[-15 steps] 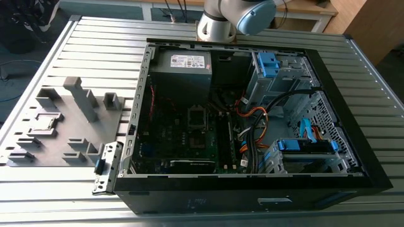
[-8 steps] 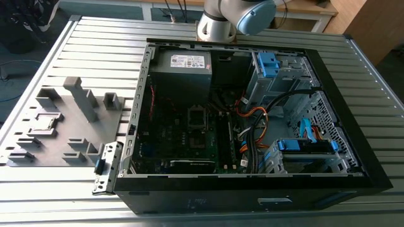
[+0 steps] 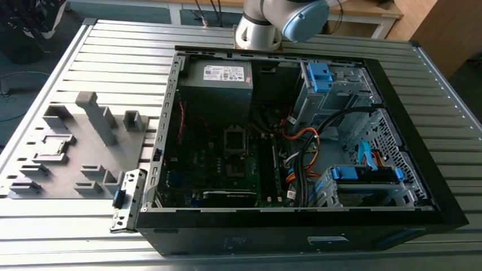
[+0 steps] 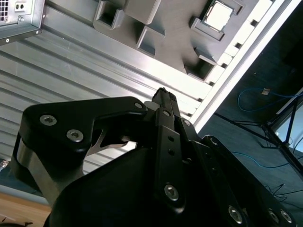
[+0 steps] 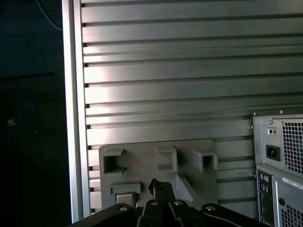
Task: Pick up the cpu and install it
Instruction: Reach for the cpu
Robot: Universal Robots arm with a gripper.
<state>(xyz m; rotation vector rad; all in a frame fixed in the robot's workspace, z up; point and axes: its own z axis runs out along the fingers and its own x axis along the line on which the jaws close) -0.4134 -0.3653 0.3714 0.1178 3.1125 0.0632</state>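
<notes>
In the exterior view, your gripper was at the far-left corner of the table, just beyond the grey fixture [image 3: 75,169]. In the second wrist view, your gripper [image 4: 162,93] was closed on nothing, with the cpu [image 4: 218,15] lying apart in its fixture pocket. The first wrist view showed the same, so by my reading pick-up and install both remained.

Exterior view: we see even, fairly bright light; the metal table [image 3: 113,45] shows soft pale bands, and the inside of the computer case [image 3: 218,164] is dim. Second wrist view: we get strong glare on the table slats and on the cpu [image 4: 218,15] top; the gripper [image 4: 162,92] is a dark shaded mass. First wrist view: the floor [image 5: 28,118] beside the table is near black, and a few slats shine.
</notes>
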